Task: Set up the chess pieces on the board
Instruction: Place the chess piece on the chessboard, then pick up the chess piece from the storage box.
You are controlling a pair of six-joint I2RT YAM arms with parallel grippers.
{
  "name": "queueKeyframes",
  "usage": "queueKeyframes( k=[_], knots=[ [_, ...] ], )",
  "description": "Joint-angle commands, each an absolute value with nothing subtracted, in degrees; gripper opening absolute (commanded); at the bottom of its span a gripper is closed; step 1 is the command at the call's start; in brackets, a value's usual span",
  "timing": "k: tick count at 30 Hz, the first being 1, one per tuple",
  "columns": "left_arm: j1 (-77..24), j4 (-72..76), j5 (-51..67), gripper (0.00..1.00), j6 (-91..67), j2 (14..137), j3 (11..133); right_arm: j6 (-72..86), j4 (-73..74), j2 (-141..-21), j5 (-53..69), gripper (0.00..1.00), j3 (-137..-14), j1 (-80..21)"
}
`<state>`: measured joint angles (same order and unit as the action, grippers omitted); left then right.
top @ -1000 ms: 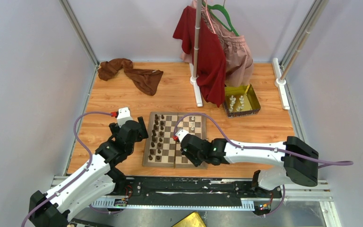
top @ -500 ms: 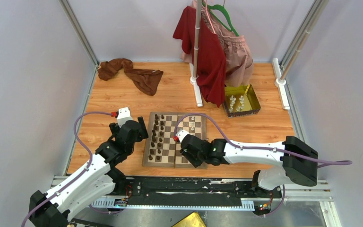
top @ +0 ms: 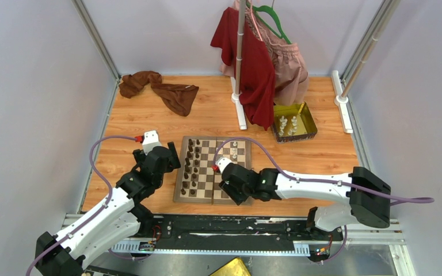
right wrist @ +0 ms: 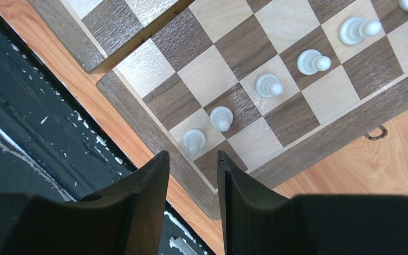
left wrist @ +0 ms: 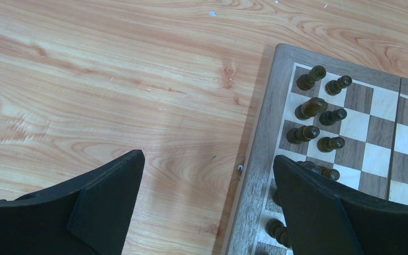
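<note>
Filling the white side looks like the step in hand. The board (top: 204,184) lies at the near middle of the bench (top: 149,121), and every place below is given from it. The right arm reaches low over its near right corner. The right claw (right wrist: 191,156) is apart with nothing between the fingers. Just ahead of it stands the nearest white pawn (right wrist: 194,141), first of a line of white pawns along the second row in from the board's right edge. The outer row beside them is bare as far as the wrist view shows. The left claw (left wrist: 207,155) hangs wide apart and empty over the board's left border. Next to it the dark pieces (left wrist: 311,77) already fill two rows.

The next move probably calls for lifting straight up clear of the pawns. Then comes a reach to the gold tray (top: 309,123) past the board's far right corner, where more white pieces (top: 288,123) wait close together. A narrow, careful pinch would be needed there.

Pale walls (top: 34,86) enclose the bench of orange-toned wood grain. Behind the board a rack carries a red garment (top: 253,69) and a pink garment (top: 290,63). Off its far left corner a brown cloth (top: 161,89) lies crumpled.
</note>
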<state>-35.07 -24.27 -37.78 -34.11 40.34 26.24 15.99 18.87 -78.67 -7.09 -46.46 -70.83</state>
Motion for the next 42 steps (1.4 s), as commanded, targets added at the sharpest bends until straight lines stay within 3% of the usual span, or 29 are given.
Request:
queueKeyframes(
  k=[1, 6, 10, 20, 32, 42],
  knots=[
    [-35.5, -24.0, -39.7, 1.00, -34.8, 39.4, 25.9, 15.7, 22.5, -74.8, -8.3, 0.43, -49.0, -70.4],
    [-35.5, -24.5, -40.1, 1.00, -34.9, 39.0, 26.1, 15.5, 25.4, -70.8, -11.9, 0.43, -50.4, -70.4],
    [-35.6, -24.9, -40.5, 1.00, -35.2, 39.0, 26.4, 15.0, 26.8, -67.0, -19.3, 0.49, -50.4, -69.6],
    [-35.5, -25.0, -41.4, 1.00, -36.6, 40.6, 27.8, 12.9, 18.5, -61.2, -22.0, 0.54, -48.7, -48.5],
    [-35.3, -22.4, -40.0, 1.00, -35.7, 44.3, 29.5, 15.7, 6.7, -74.2, -20.1, 0.53, -52.3, -25.4],
    [-34.8, -20.3, -40.0, 1.00, -34.4, 42.0, 29.5, 17.2, 2.3, -85.3, -15.7, 0.50, -57.8, -15.3]
  ],
)
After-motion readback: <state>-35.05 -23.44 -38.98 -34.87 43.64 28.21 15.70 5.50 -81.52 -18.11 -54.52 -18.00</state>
